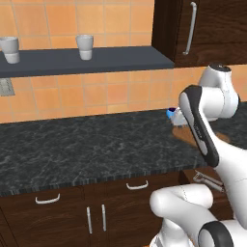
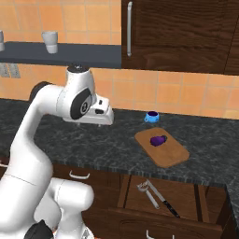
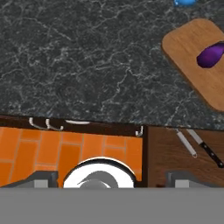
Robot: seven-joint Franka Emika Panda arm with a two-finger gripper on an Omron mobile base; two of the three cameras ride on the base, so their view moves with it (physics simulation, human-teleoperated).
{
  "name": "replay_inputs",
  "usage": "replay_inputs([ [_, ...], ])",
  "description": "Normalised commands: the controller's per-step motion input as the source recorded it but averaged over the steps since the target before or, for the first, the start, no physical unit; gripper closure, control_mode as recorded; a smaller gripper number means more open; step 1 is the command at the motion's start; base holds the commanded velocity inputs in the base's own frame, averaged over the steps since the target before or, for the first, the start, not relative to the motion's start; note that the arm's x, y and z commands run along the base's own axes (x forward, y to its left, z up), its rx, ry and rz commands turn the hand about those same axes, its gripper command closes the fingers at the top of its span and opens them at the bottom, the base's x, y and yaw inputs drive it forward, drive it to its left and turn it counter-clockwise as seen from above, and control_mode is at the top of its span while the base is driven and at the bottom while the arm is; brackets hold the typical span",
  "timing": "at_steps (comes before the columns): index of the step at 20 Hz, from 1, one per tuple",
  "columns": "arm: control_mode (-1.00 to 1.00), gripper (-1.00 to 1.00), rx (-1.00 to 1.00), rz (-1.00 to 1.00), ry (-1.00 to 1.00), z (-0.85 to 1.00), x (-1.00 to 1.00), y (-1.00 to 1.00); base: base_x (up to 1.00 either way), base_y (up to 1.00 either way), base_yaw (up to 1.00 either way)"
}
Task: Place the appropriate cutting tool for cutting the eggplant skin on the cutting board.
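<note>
Hovering high over the dark speckled stone counter, the white arm carries its two-finger gripper well short of the tools, jaws spread wide and grasping nothing. Largest thing in play is that counter, mostly bare on the arm's side, so there is plenty of room to swing. Next down, the open brown wooden drawer juts out below the counter's front edge. Then the flat light-brown wooden cutting board lies near that edge, with the small dark purple eggplant resting on it toward the back. A small blue bowl sits just behind the board. Smallest of all, lying side by side in the drawer: a silver peeler and a black-handled knife.

Now the risks. Those two tools lie so close that a wide-open descent could catch the knife instead of the peeler, which looks the right pick for skin. The counter lip overhangs the back of the drawer, so a steep approach might clip it. On delivery, free board lies in front of the eggplant; dropping too far back could nudge it toward the bowl.
</note>
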Motion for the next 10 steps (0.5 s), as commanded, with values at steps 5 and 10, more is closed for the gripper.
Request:
replay_inputs([
  [5,-1.0,-1.0,0.0,-0.02,-0.01,-0.59,-0.57,-0.97,0.0,0.0,0.0],
  [10,-1.0,-1.0,0.0,-0.07,0.08,-0.44,-0.07,-1.0,0.0,0.0,0.0],
])
